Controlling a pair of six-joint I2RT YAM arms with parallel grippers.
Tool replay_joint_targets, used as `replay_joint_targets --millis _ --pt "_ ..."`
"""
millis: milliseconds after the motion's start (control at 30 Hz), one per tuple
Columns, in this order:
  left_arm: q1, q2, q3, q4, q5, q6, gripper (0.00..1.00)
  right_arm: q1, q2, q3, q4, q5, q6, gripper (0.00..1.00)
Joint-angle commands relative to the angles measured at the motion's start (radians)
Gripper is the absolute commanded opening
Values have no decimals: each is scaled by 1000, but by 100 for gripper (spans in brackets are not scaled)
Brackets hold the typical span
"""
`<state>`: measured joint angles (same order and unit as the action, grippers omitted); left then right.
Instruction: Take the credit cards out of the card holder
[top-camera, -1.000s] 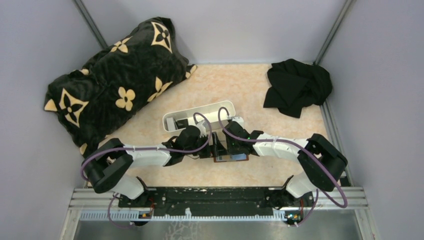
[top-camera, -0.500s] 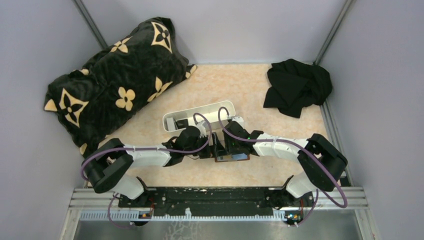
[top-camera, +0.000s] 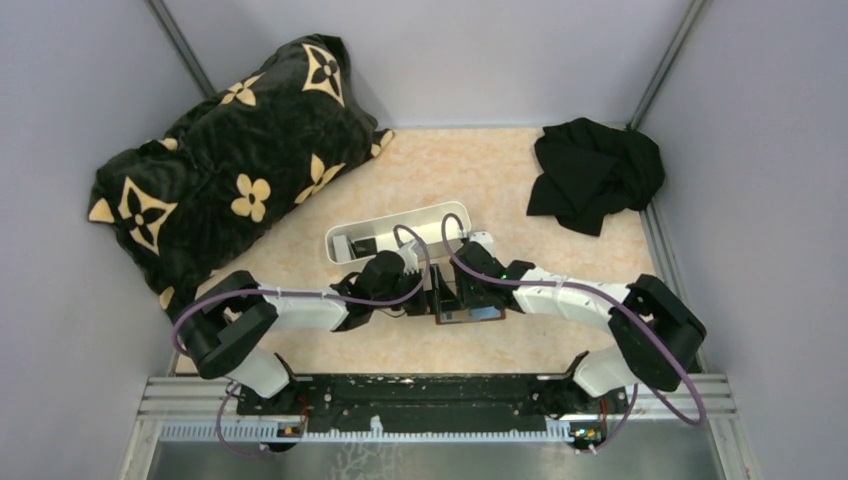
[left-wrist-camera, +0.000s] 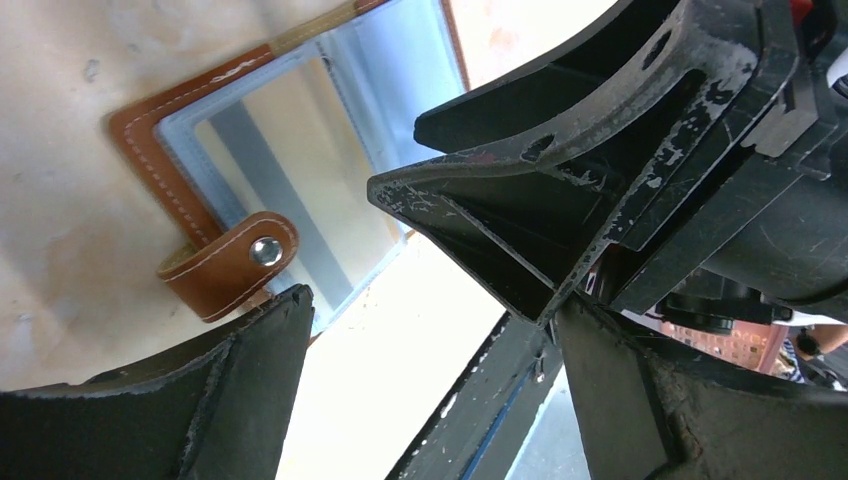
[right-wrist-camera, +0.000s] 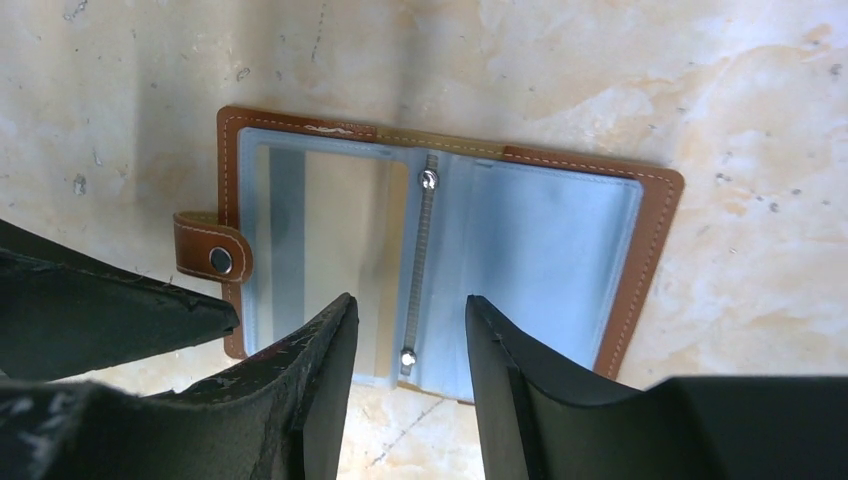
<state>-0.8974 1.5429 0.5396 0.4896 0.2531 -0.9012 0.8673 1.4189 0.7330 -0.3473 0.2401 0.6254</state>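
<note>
The card holder (right-wrist-camera: 440, 240) lies open and flat on the table, brown leather rim, blue-grey clear pockets, a metal spine in the middle. It also shows in the top view (top-camera: 470, 315) and the left wrist view (left-wrist-camera: 200, 130). One pale card with a grey stripe (right-wrist-camera: 320, 235) sits inside its left pocket (left-wrist-camera: 290, 190); the right pocket looks plain blue-grey. My right gripper (right-wrist-camera: 410, 305) is open and empty just above the holder's near edge, its fingers either side of the spine. My left gripper (left-wrist-camera: 430, 305) is open and empty beside the strap with the snap (left-wrist-camera: 235, 260).
A long white tray (top-camera: 400, 228) with small items stands just behind the two grippers. A black pillow with tan flowers (top-camera: 230, 170) fills the back left. A black cloth (top-camera: 595, 175) lies at the back right. Walls close in on both sides.
Both wrists have shifted slightly to the right over the card holder. The holder stays open on the table and nothing was gripped.
</note>
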Motion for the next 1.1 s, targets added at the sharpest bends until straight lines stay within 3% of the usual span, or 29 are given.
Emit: replay_joint_targets --millis 0,100,233,300,833,1067 --pt "-2 40 -4 -61 -44 25 95 4 -129 82 12 12 -2 45" --pt "-2 42 -7 -56 -42 22 95 2 -161 81 -1 42 1 40" --pt "-2 43 -11 -50 -40 19 95 0 -161 55 -19 79 11 7" --pt "-3 43 -13 -49 -41 18 95 -3 -147 39 -23 85 16 0" --pt "-1 22 -24 -58 -51 19 96 -5 -55 -12 40 52 22 0" --pt "-3 -80 -10 -111 -16 34 96 -6 23 -42 94 -1 32 0"
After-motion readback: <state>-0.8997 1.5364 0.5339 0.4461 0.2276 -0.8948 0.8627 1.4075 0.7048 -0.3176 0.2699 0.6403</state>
